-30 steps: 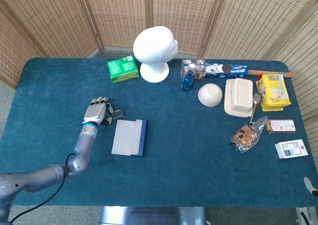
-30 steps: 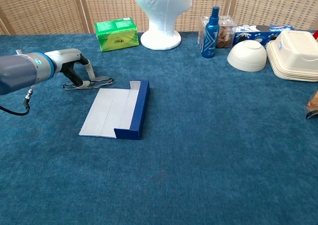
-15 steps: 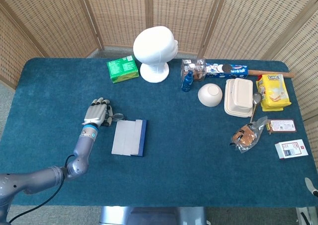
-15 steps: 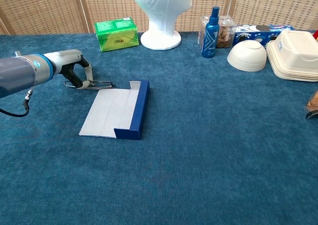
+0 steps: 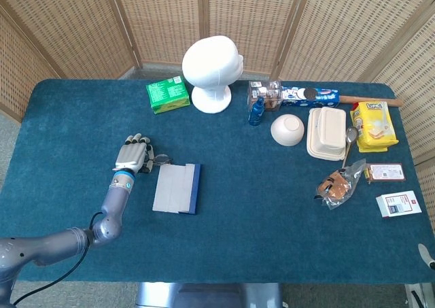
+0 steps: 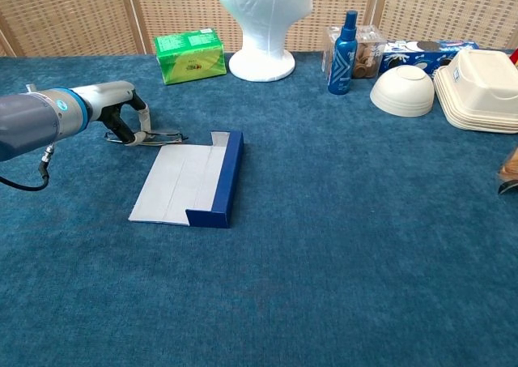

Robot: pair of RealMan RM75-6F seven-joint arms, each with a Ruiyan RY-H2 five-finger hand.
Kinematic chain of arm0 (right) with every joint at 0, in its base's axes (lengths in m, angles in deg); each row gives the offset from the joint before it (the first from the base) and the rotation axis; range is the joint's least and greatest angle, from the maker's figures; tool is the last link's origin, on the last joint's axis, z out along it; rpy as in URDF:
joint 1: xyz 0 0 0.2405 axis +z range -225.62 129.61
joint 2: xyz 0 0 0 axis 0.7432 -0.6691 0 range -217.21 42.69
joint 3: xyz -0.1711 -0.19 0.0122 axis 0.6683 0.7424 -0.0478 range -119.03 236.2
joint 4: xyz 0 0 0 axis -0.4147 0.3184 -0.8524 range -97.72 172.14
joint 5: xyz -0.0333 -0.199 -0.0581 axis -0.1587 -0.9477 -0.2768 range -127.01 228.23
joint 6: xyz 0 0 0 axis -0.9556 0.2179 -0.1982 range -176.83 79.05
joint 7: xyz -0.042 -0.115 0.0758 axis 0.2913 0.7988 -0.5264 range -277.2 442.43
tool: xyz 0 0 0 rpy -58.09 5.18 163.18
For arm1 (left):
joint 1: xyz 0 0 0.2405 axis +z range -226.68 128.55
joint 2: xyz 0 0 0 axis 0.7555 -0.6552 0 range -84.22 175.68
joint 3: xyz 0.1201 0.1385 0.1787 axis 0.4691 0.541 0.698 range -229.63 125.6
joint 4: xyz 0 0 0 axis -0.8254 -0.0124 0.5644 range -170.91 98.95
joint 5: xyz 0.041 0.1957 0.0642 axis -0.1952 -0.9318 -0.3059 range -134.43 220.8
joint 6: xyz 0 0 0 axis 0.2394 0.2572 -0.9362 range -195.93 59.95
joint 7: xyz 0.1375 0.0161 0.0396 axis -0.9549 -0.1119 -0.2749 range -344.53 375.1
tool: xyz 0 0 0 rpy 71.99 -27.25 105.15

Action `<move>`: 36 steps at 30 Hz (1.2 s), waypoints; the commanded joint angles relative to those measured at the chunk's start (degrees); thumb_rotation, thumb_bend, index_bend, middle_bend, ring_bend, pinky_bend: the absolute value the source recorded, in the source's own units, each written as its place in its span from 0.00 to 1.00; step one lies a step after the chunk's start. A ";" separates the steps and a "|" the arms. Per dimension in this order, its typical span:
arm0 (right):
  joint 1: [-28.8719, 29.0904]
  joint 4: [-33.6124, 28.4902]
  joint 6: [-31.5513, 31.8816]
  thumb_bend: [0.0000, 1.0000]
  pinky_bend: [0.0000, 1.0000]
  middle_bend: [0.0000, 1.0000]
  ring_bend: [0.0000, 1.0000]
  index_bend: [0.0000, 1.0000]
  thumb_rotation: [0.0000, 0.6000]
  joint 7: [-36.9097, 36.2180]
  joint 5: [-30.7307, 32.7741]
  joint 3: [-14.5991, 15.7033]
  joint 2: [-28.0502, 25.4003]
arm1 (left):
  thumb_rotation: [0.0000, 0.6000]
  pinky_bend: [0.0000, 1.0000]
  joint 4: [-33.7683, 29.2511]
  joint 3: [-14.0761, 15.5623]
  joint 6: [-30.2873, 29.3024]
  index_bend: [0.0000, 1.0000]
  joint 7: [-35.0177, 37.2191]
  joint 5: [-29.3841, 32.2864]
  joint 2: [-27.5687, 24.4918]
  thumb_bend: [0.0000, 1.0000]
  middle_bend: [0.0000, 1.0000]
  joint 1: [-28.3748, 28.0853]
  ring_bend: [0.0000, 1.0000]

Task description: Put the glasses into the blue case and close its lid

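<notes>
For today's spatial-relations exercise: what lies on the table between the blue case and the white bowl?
Nothing: between the blue case and the white bowl there is only bare blue tablecloth. The head view shows this plainly; the chest view agrees.

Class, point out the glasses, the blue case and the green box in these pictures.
glasses [image 6: 158, 138], chest view, on the frame beside the fingers.
blue case [image 6: 225, 181], chest view, on its blue side wall.
green box [image 5: 168, 94], head view, on its top face.

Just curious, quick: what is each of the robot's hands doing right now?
Left hand: holding the glasses beside the blue case.
Right hand: not in view, cannot be told.
</notes>
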 commanded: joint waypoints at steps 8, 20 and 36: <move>-0.16 0.55 0.29 0.24 0.14 0.13 0.00 0.00 0.88 -0.46 -0.35 -0.01 0.30 | 1.00 0.02 -4.77 -0.68 -1.76 0.61 2.35 -3.37 -2.74 0.48 0.21 1.56 0.00; 0.04 0.78 0.22 0.24 0.15 0.13 0.00 0.00 0.88 -0.26 -0.73 -0.12 0.60 | 1.00 0.02 -14.62 1.78 -4.66 0.61 5.40 -11.84 -8.50 0.48 0.21 5.24 0.00; -0.32 0.86 0.69 0.24 0.15 0.13 0.00 0.00 0.88 -0.41 -0.78 -0.15 0.66 | 1.00 0.00 -20.14 6.96 -6.93 0.61 5.07 -25.99 -10.68 0.48 0.21 6.91 0.00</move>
